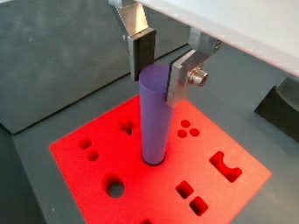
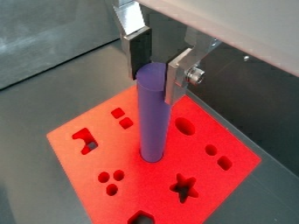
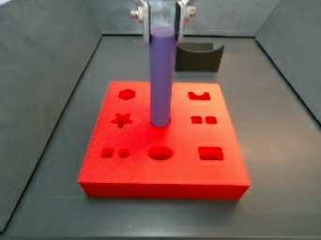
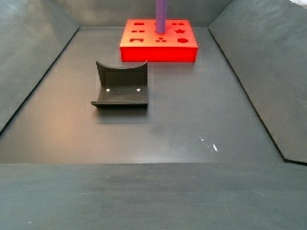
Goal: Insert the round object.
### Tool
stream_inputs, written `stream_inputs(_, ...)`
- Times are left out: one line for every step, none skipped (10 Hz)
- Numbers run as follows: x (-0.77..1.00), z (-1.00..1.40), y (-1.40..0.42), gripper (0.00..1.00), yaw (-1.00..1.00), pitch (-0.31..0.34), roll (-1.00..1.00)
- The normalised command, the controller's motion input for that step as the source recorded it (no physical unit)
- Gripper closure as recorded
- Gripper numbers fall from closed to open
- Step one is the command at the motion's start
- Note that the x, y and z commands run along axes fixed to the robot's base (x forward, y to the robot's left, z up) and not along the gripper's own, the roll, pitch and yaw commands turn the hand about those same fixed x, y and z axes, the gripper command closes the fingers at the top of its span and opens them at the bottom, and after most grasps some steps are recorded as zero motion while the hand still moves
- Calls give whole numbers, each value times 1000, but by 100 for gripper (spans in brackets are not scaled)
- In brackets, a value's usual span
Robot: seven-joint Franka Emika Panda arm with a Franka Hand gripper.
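Gripper (image 1: 163, 63) above the red block (image 3: 163, 169), jaws pinching the purple peg (image 3: 160, 75) at its top, upright, tip on the block's middle. Round hole (image 3: 160, 152) waits right under the peg; keep it vertical, press gently.

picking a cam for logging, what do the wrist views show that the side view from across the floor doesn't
The wrist views: the pincer, its silver fingers beside the top of the purple peg, and the peg's foot entering the red block. Only the far side view: the fixture standing apart on the open floor, with the pincer out of frame. Both: the peg upright in the block.
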Motion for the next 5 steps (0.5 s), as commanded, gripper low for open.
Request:
stream_inputs(0,-234,-31,100,71,0,83)
stream_inputs(-3,-226,-11,100,31,0,84)
stream_inputs(-9,-349,-63,100,9,-20,79)
stream_inputs(-177,-837,-86,100,0,-180,90)
stream_inputs(-154,-897,-86,100,3,-191,79)
